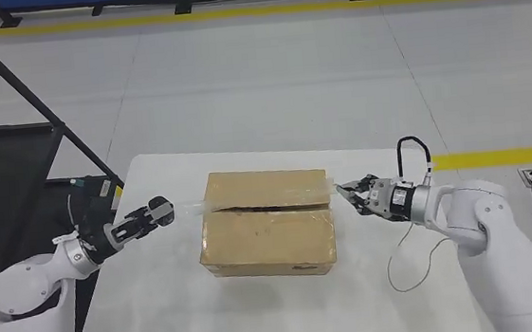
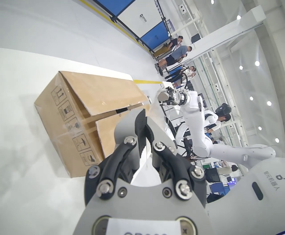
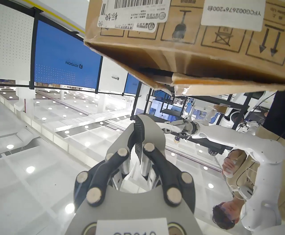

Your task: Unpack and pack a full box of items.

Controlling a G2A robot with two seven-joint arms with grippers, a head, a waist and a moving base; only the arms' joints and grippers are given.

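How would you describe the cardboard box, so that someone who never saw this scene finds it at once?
On the white table, between the left gripper and the right gripper, lies the cardboard box. Its brown colour and the dark gap between its top flaps set it apart from everything around it.

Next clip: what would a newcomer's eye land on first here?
A brown cardboard box sits in the middle of the white table, with a dark slit showing between its top flaps. The left end effector and right end effector are level with the box top, one at each end, both shut.
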